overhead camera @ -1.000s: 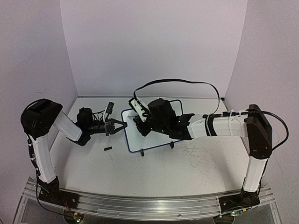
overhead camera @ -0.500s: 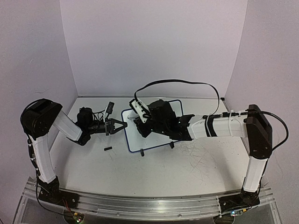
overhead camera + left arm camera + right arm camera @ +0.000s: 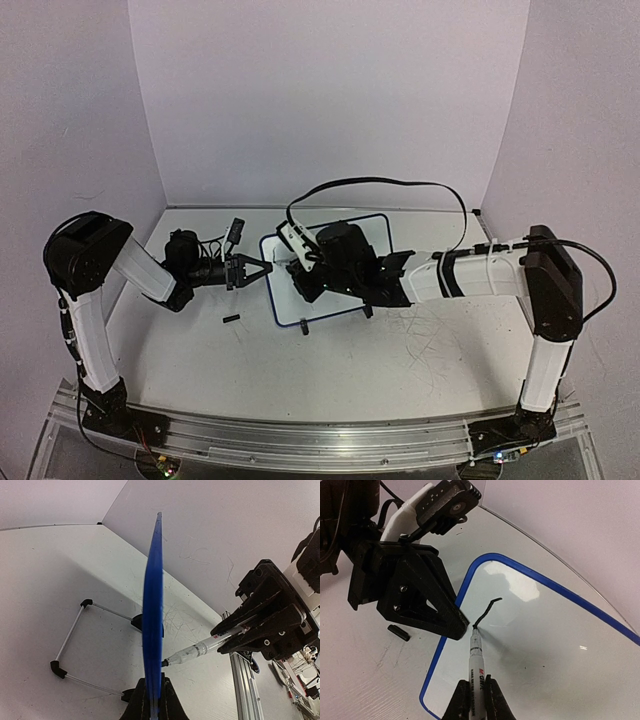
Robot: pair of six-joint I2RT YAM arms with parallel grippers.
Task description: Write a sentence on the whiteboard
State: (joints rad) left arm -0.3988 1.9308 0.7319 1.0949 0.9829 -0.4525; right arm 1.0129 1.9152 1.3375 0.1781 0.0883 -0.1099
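Whiteboard [image 3: 283, 303] propped mid-table, held at its left edge, with a marker [image 3: 476, 664] touching its face.
On the left, the left arm [image 3: 150, 275] reaches in low, its jaws closed on the board's dark-blue rim. A small black cap-like piece [image 3: 231, 320] lies on the table [image 3: 350, 375] just beside the board's near left corner. The board stands tilted on its wire stand [image 3: 75, 645] between the two arms. A short black stroke [image 3: 487, 611] runs across the upper left of its white face, and the marker tip sits at the stroke's lower end. On the right, the right arm [image 3: 480, 272] stretches over the board, jaws closed on the marker's barrel.
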